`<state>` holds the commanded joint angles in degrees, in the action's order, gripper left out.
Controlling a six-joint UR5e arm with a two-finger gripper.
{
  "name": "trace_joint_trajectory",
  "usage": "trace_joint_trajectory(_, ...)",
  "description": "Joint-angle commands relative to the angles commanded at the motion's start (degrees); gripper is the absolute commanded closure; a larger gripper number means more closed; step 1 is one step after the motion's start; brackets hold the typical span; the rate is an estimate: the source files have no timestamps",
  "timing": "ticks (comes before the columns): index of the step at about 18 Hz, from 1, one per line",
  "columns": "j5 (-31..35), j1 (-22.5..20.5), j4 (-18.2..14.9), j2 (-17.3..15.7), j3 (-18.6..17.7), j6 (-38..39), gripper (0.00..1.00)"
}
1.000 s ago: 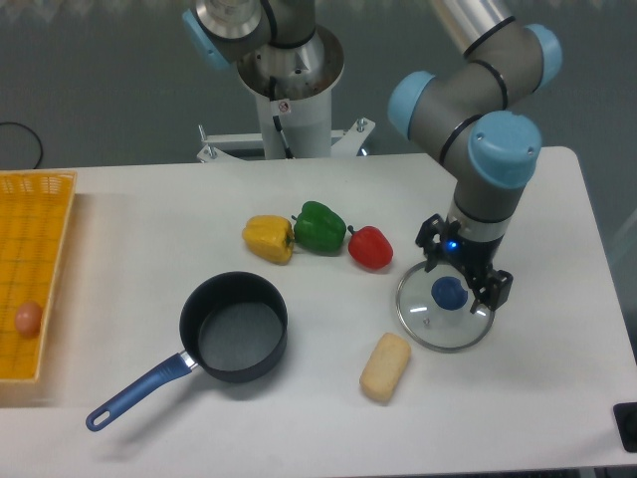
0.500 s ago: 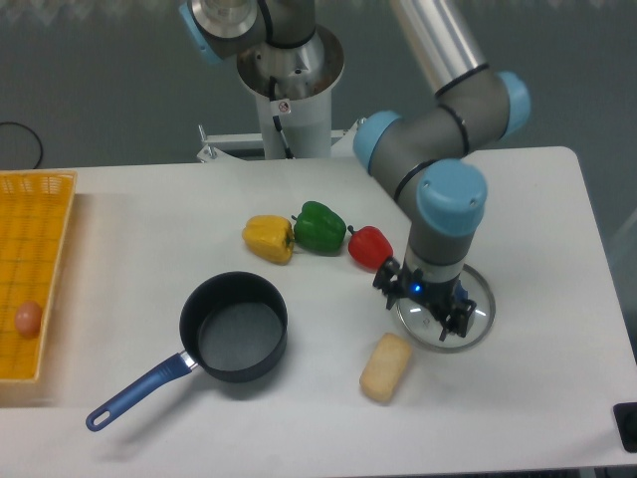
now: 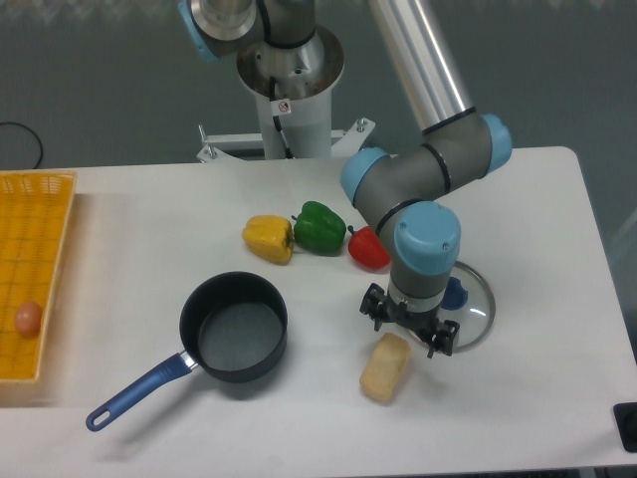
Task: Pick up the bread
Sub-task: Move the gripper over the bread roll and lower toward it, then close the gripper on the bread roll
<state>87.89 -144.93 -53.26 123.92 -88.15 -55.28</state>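
The bread (image 3: 384, 368) is a small pale tan oblong loaf lying on the white table in front of the middle, tilted a little. My gripper (image 3: 409, 327) hangs just above the loaf's far end. Its fingers are spread apart and hold nothing. The arm's wrist hides part of the table behind the bread.
A glass lid with a blue knob (image 3: 468, 302) lies right behind the gripper. A red pepper (image 3: 365, 249), a green pepper (image 3: 319, 227) and a yellow pepper (image 3: 269, 239) sit in a row behind. A black pan with a blue handle (image 3: 232, 328) is to the left. A yellow basket (image 3: 30, 259) holds an egg (image 3: 28, 318).
My gripper has moved left and toward the front, from over the glass lid to just above the bread's far end. Nothing else has moved.
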Motion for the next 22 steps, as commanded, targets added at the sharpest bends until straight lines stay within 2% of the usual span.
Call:
trace_joint_trajectory(7, 0.09, 0.35, 0.00, 1.32, 0.00, -0.09, 0.00)
trace_joint_trajectory(9, 0.09, 0.44, 0.09, 1.58, 0.00, -0.18, 0.06)
trace_joint_trajectory(13, 0.00, 0.62, 0.09, 1.94, 0.09, -0.26, 0.24)
trace_joint_trajectory(16, -0.09, 0.62, 0.09, 1.50, 0.09, -0.26, 0.58)
trace_joint_trajectory(17, -0.09, 0.53, 0.09, 1.41, 0.09, -0.26, 0.65)
trace_joint_trajectory(20, -0.35, 0.35, 0.09, 0.62, 0.35, -0.35, 0.69)
trace_joint_trajectory(22, -0.35, 0.35, 0.09, 0.35, 0.70, -0.44, 0.75)
